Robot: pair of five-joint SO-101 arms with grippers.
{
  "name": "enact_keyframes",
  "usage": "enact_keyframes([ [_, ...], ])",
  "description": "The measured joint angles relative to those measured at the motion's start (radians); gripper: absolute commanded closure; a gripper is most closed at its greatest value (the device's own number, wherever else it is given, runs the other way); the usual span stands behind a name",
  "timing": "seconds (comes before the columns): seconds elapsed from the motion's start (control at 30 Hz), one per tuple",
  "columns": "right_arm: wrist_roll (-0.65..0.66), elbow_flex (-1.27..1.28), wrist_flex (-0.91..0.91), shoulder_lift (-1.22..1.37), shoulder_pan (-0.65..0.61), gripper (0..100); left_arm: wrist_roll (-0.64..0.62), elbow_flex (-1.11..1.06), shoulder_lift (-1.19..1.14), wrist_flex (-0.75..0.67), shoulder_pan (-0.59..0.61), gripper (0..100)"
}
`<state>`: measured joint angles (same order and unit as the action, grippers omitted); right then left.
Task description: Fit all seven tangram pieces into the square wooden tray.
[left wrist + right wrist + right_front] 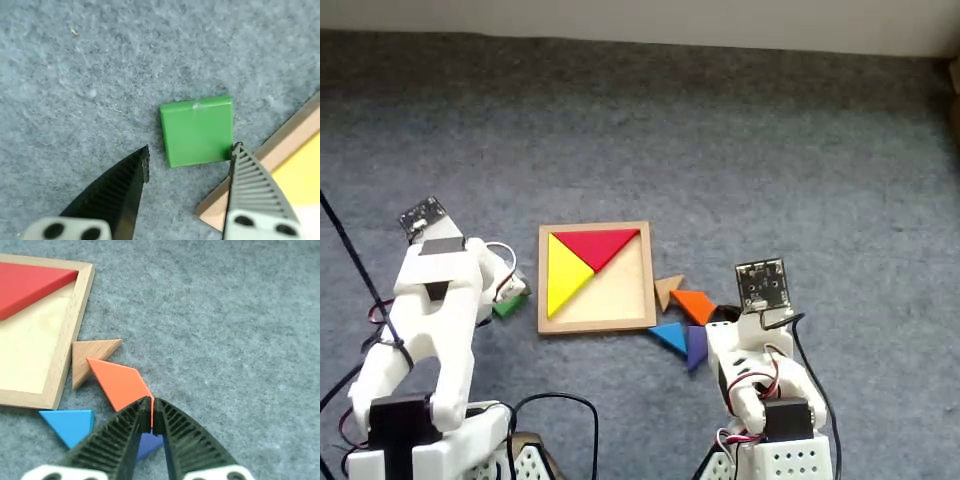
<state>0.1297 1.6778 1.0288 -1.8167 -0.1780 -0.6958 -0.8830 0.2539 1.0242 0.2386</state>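
the green square (pixel 197 131) lies flat on the grey felt surface (pixel 720 130), just left of the square wooden tray (pixel 598 326) at centre frame in the high view, near its left rim but apart from it. the left gripper (pixel 190 156) stands over the square with its jaws wide, one fingertip on each of two opposite sides; whether either pad touches cannot be told. the piece appears thin, rigid and light, with a smooth painted face, so expect little to grip and some slip. take it by two parallel edges, centred, with the pads low against the felt; a hold at a corner would likely let it pivot. the tray holds a red triangle (pixel 597 245) and a yellow triangle (pixel 565 275). right of the tray, a tan triangle (pixel 87 357), an orange parallelogram (pixel 119 380), a blue triangle (pixel 70 424) and a purple triangle (pixel 697 347) lie clustered. the right gripper (pixel 151 407) is closed narrow on the pointed end of the orange parallelogram; that hold is off-centre, so the piece may swing when lifted.
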Motion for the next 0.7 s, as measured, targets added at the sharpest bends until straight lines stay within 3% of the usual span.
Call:
enact_keyframes([
  [0.23,0.000,0.000,0.000,0.000,0.000,97.6,-0.002,0.066,-0.152,0.009,0.000,74],
  [0.43,0.000,0.000,0.000,0.000,0.000,97.6,-0.002,0.232,-0.313,0.118,0.000,74],
  [0.7,0.000,0.000,0.000,0.000,0.000,97.6,0.000,0.285,-0.358,0.150,0.000,74],
])
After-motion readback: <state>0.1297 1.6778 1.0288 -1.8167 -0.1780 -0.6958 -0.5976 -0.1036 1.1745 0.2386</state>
